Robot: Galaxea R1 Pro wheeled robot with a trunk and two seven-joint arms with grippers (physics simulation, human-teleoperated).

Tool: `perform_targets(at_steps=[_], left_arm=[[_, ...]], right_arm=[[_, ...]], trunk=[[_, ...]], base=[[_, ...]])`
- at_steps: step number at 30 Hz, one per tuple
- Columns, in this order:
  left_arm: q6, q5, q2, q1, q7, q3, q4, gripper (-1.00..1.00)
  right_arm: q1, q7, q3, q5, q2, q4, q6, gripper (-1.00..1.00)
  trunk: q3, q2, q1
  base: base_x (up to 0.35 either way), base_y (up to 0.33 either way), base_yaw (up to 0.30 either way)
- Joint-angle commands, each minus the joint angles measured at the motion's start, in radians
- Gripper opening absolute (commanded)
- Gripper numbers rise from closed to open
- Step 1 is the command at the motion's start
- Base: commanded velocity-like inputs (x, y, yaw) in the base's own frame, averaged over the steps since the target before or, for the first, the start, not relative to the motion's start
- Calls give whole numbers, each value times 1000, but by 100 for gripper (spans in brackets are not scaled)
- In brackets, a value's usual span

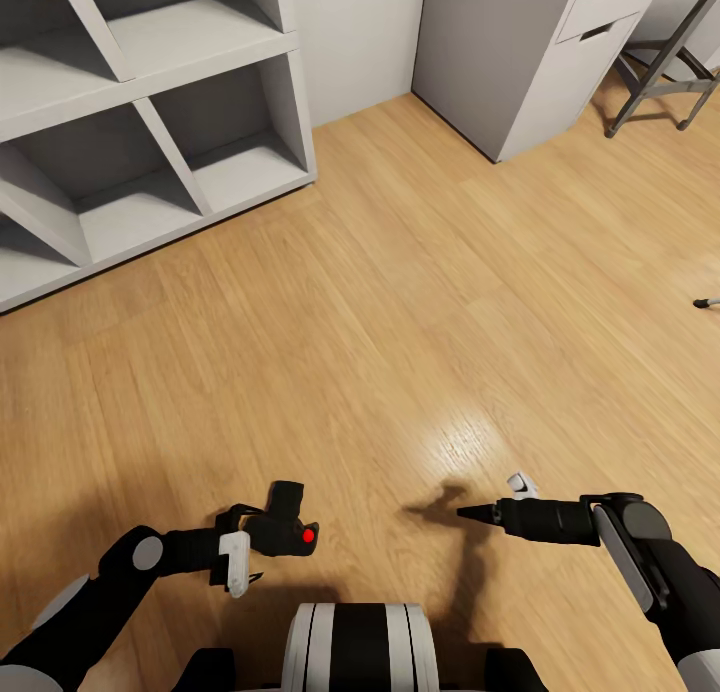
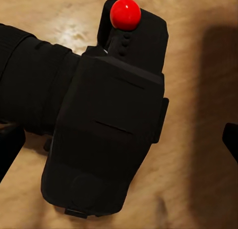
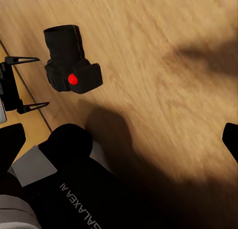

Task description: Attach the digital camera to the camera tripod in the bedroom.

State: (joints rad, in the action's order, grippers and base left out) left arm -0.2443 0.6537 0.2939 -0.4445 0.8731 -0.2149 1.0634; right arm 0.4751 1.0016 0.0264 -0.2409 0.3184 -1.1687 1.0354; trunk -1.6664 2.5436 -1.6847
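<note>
White open shelving point(image 1: 150, 122) stands at far left, the left gripper point(image 1: 262, 547) hangs open near the digital camera point(image 1: 285, 527) above the wood plank floor point(image 1: 400, 322), the right gripper point(image 1: 495, 502) hangs with fingers spread and empty, and a grey cabinet point(image 1: 520, 52) precedes dark metal legs point(image 1: 655, 77) at far right.

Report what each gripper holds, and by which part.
The left gripper holds nothing. The right gripper holds nothing.
</note>
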Motion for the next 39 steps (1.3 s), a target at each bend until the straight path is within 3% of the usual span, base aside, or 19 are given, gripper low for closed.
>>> perform_targets(at_steps=[1, 7, 8, 10, 27, 31, 39], left_arm=[[-6, 7, 1, 0, -1, -1, 1, 100], [-5, 8, -3, 0, -53, 44, 1, 100], [-5, 10, -5, 0, -75, 75, 0, 100], [-4, 12, -7, 0, -83, 85, 0, 100], [-4, 17, -10, 1, -94, 97, -16, 100], [3, 20, -23, 1, -103, 96, -18, 100], [36, 67, -46, 0, -120, 96, -17, 100]], right_arm=[[0, 5, 1, 3, 0, 0, 3, 100], [0, 5, 1, 3, -1, 0, 3, 100], [0, 5, 1, 3, -1, 0, 3, 100], [0, 5, 0, 3, -1, 0, 3, 100], [0, 5, 0, 4, -1, 0, 3, 100], [0, 4, 0, 4, -1, 0, 3, 100], [0, 3, 1, 4, -1, 0, 3, 100]], trunk=[[-1, 0, 0], [-1, 0, 0], [-1, 0, 0], [-1, 0, 0], [-1, 0, 0], [-1, 0, 0], [-1, 0, 0]], base=[[0, 0, 0], [0, 0, 0], [0, 0, 0], [0, 0, 0], [0, 0, 0], [0, 0, 0], [0, 0, 0]])
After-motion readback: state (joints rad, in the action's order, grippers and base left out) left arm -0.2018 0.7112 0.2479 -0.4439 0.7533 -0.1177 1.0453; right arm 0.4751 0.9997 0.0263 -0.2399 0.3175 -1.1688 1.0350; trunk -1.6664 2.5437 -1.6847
